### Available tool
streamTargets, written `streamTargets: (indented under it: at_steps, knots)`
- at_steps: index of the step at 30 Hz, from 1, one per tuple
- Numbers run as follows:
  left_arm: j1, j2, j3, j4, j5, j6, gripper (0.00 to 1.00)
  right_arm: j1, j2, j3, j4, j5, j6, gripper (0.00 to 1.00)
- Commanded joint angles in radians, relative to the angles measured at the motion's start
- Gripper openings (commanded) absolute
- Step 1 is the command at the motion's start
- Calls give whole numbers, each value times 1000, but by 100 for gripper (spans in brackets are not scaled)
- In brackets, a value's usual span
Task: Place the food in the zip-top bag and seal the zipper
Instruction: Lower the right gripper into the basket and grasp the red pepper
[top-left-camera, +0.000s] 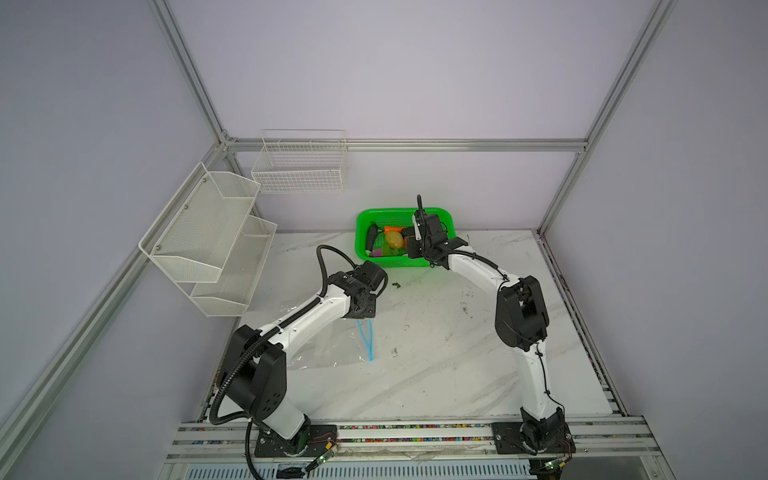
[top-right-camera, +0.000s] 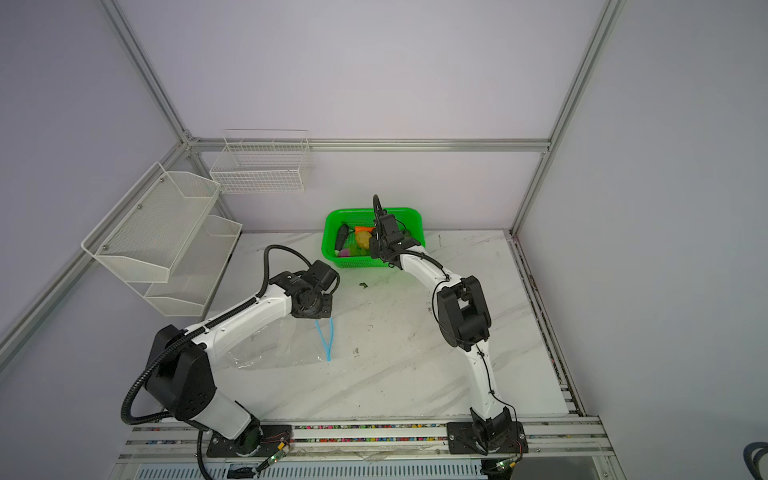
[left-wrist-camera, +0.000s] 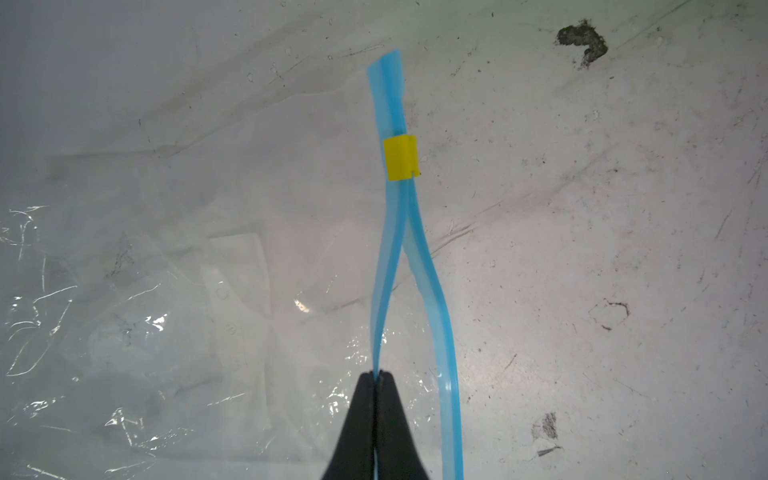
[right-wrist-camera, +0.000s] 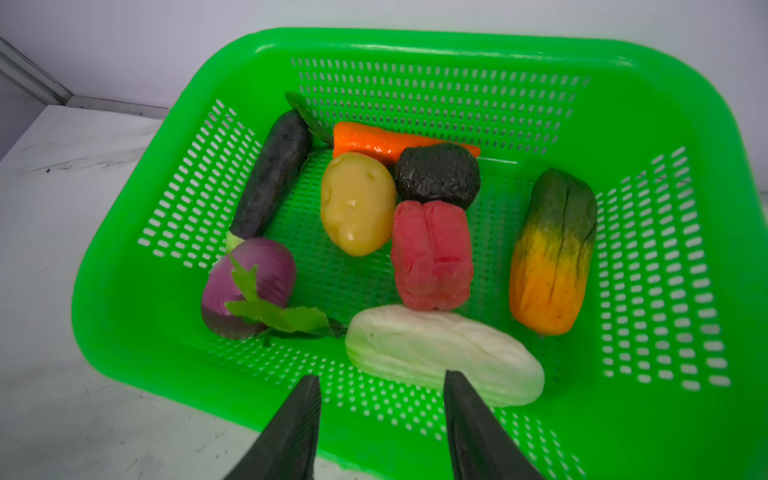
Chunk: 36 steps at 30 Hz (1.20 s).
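While left claw (left-wrist-camera: 377, 376) pinches one lip of the zipper (left-wrist-camera: 398, 203), right claw (right-wrist-camera: 381, 376) hangs part-open, empty, white radish (right-wrist-camera: 440, 353) just ahead in basket (right-wrist-camera: 415, 43); no food bagged, nothing sealed.

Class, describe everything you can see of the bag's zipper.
The zipper is a thin, light blue plastic strip along the clear bag's edge. Its two tracks join under a yellow slider and part into a narrow V beyond it, unsealed. The shut left tool pinches one track; the other is free, over the table.
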Motion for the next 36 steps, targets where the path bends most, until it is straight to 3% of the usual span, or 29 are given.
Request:
streamTargets:
  at_steps: [1,7,17,28,36]
  knots:
    - [14,-5,63,25,4,12,0,-27,145,195,-202,-6,-50,52]
    - [23,-3,60,26,19,22,0,-51,262,380,-250,-3,-53,59]
    - [28,-11,58,26,37,20,0,-54,300,404,-188,-13,-97,79]
    - [27,-4,66,27,62,19,0,-67,386,464,-108,-48,-117,74]
    - [28,1,68,26,68,16,0,-73,400,469,-65,-88,-100,63]
